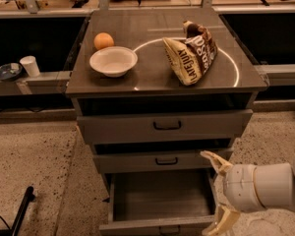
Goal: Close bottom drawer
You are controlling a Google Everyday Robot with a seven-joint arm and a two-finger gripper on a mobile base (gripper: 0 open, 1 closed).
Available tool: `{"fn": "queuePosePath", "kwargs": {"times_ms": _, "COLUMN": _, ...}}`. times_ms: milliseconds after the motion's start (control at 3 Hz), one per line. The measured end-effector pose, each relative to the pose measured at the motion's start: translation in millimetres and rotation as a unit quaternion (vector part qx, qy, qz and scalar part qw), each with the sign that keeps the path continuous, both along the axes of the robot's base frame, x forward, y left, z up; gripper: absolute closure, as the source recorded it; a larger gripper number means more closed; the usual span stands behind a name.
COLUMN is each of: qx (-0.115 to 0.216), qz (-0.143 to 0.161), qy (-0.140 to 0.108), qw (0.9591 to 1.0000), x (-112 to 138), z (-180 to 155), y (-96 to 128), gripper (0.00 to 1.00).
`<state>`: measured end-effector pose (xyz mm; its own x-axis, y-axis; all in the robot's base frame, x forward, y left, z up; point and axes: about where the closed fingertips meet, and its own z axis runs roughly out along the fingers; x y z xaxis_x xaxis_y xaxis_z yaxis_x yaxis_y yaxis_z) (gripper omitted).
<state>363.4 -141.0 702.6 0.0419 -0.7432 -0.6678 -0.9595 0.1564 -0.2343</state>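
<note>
The bottom drawer (162,198) of the grey cabinet stands pulled out, its shallow grey tray empty. Its front edge (157,226) with a small black handle sits at the bottom of the view. My gripper (217,191) is at the drawer's right side, at the lower right of the view. Its two pale fingers are spread wide, one (214,160) up by the middle drawer's right end, the other (226,220) down by the bottom drawer's front right corner. It holds nothing.
The middle drawer (162,160) and top drawer (164,126) stick out slightly. On the cabinet top lie a white bowl (113,61), an orange (103,41) and a chip bag (191,53). A white cup (29,66) stands on the left shelf. A black rod (20,211) lies at the lower left.
</note>
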Motion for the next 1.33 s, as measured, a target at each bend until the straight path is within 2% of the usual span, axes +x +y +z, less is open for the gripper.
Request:
{"fn": "queuePosePath", "kwargs": {"times_ms": 333, "qx": 0.003, "qz": 0.048, "qy": -0.020, "qw": 0.9986, "x": -10, "z": -9, "y": 3, "gripper": 0.00}}
{"fn": "queuePosePath", "kwargs": {"times_ms": 667, "qx": 0.002, "qz": 0.049, "qy": -0.021, "qw": 0.9986, "x": -10, "z": -8, "y": 3, "gripper": 0.00}}
{"fn": "queuePosePath", "kwargs": {"times_ms": 1000, "qx": 0.027, "qz": 0.070, "qy": -0.033, "qw": 0.9966, "x": 7, "z": -57, "y": 20, "gripper": 0.00}}
{"fn": "queuePosePath", "kwargs": {"times_ms": 1333, "qx": 0.070, "qz": 0.095, "qy": -0.038, "qw": 0.9923, "x": 17, "z": -116, "y": 35, "gripper": 0.00}}
